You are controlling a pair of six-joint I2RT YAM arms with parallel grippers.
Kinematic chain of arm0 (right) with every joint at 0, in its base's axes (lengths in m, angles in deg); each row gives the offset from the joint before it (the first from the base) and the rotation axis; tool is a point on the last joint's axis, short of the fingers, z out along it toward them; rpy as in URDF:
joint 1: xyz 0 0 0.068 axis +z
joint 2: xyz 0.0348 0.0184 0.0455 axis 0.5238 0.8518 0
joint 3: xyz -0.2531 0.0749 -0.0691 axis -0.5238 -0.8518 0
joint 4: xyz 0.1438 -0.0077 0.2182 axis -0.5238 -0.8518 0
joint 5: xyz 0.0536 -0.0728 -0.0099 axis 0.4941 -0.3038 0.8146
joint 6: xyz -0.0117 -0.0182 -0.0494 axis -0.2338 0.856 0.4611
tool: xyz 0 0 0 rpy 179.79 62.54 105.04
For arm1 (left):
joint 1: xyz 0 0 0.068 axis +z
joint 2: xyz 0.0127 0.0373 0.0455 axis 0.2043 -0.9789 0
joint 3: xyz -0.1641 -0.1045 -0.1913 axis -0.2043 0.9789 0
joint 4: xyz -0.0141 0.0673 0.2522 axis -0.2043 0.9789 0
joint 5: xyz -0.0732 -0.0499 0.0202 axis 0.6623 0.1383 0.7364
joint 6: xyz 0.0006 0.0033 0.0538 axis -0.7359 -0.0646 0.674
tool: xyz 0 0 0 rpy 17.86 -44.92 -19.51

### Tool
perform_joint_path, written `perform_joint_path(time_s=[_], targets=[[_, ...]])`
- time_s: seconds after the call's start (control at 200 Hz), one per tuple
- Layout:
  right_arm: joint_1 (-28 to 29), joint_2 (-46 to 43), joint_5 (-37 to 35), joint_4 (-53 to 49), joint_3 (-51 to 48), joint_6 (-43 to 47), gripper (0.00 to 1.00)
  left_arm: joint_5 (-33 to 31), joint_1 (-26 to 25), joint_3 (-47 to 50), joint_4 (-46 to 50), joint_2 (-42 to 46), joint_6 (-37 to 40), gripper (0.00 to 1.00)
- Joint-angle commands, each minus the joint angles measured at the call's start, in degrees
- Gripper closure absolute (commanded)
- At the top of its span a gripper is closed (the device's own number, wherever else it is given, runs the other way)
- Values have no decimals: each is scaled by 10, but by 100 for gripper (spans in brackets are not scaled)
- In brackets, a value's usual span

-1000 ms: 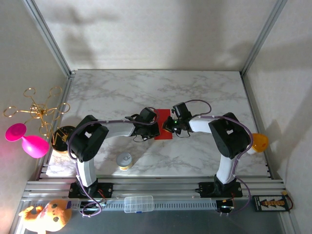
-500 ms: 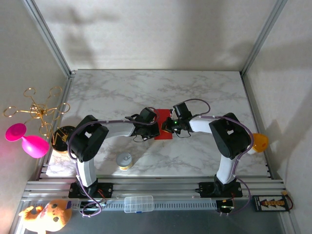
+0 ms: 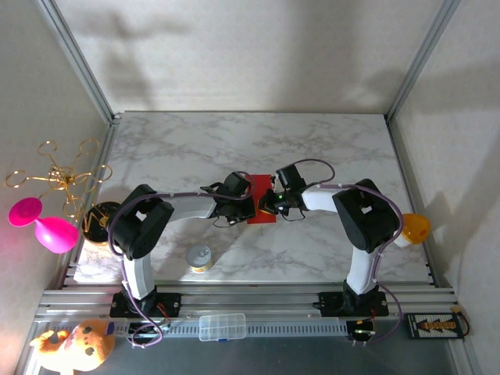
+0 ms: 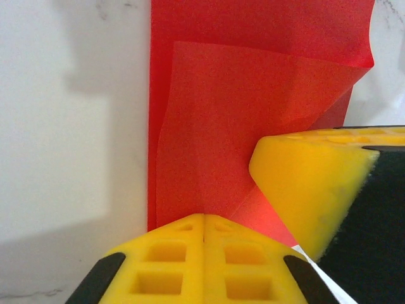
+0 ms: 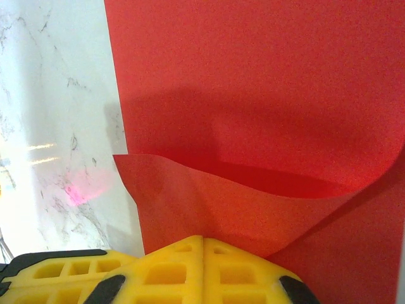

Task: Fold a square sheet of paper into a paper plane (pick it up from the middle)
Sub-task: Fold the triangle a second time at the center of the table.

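Red square sheet of paper [image 3: 260, 186] lies mid tabletop [image 3: 195, 148], btwn my two wrists, w/ one layer folded over the flat part. My R hand [image 3: 269, 202] is at the sheet's right side, pads pressed tight together; in the R wrist view the R hand [image 5: 202, 244] pinches a flap of the sheet [image 5: 266, 88], which curls up off the flat layer and runs into the tips. My L hand [image 3: 251, 206] is at the sheet's left side, closed too. In the L wrist view the L hand [image 4: 204, 229] has no gap btwn its pads, and the folded layer [image 4: 253, 88] w/ its creases runs down to the tips; can't tell if paper is actually nipped there. One R finger [image 4: 304, 183] sits just beside my L tips, over the sheet. Small round tin [image 3: 200, 257] stands near the front edge, well apart from the paper.
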Motion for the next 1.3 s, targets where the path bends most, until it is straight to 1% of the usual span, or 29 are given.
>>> perform_joint_path(time_s=[0.0,0.21,0.325,0.416,0.601,0.831,0.991,1.112,1.297], targets=[[3,22,-41,-40,0,8,99,1,3,-5,20,17,-3,94],[3,22,-47,-43,-2,3,99,5,2,1,17,4,-2,94],[2,25,-62,-56,0,-1,100,9,3,15,32,2,11,95],[1,31,-73,-69,2,-5,100,24,3,31,49,7,35,95],[0,41,-79,-76,2,-10,100,32,3,47,93,21,101,95],[0,45,-85,-84,6,-13,100,35,7,32,138,28,168,96],[0,44,-85,-85,7,-14,100,19,11,6,165,51,196,96],[0,43,-86,-85,7,-16,100,19,18,-11,144,75,176,96],[0,41,-85,-80,5,-22,100,24,19,-5,38,95,91,95]])
